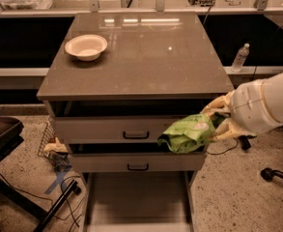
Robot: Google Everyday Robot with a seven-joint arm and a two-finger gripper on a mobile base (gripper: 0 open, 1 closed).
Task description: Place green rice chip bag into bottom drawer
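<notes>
The green rice chip bag (188, 133) is bright green and wrinkly, held in the air in front of the cabinet's two upper drawer fronts, at their right side. My gripper (217, 121) is shut on the bag's right end; its cream fingers (215, 105) show above and below the bag, and the white arm reaches in from the right edge. The bottom drawer (137, 197) is pulled open below, a wide shallow grey tray with a bare flat floor. The bag hangs above and to the right of the drawer's floor.
A round cream bowl (86, 47) sits at the back left of the cabinet top (146, 57). The two upper drawers (136, 135) bear dark handles. A wire basket (51, 144) and cables lie on the floor at left. A water bottle (240, 57) stands at right, and a chair base (276, 174) at the lower right.
</notes>
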